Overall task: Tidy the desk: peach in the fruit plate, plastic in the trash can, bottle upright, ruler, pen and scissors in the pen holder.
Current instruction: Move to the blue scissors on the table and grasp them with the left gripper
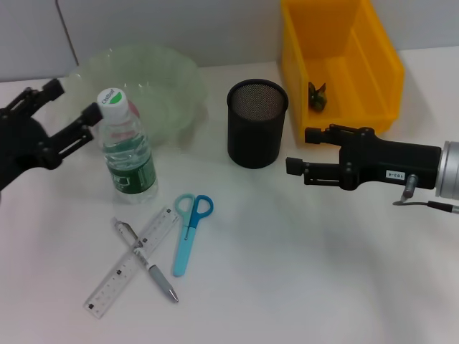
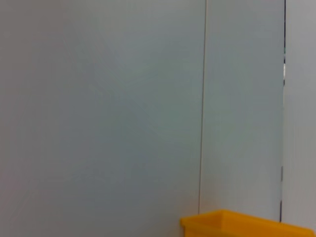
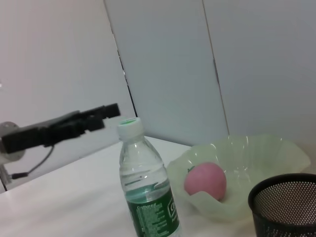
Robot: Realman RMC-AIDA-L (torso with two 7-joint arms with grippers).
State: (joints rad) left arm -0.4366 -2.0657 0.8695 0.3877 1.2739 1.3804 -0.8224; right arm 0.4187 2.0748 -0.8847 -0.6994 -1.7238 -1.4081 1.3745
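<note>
The clear bottle point(image 1: 129, 156) point(image 3: 148, 187) stands upright with a white cap and green label. My left gripper point(image 1: 72, 100) is open just left of its cap, holding nothing. A pink peach point(image 3: 205, 180) lies in the pale green fruit plate point(image 1: 154, 72) point(image 3: 256, 158). The black mesh pen holder point(image 1: 257, 123) point(image 3: 284, 207) stands mid-table. My right gripper point(image 1: 305, 150) hangs open to its right, holding nothing. A crumpled greenish plastic point(image 1: 317, 97) lies in the yellow trash can point(image 1: 373, 50) point(image 2: 247, 224). Blue scissors point(image 1: 190, 233), a clear ruler point(image 1: 133, 261) and a pen point(image 1: 147, 261) crossing it lie on the table in front.
The white table point(image 1: 301, 272) ends at a grey wall behind the plate and bin. The left wrist view shows only that wall and a corner of the bin.
</note>
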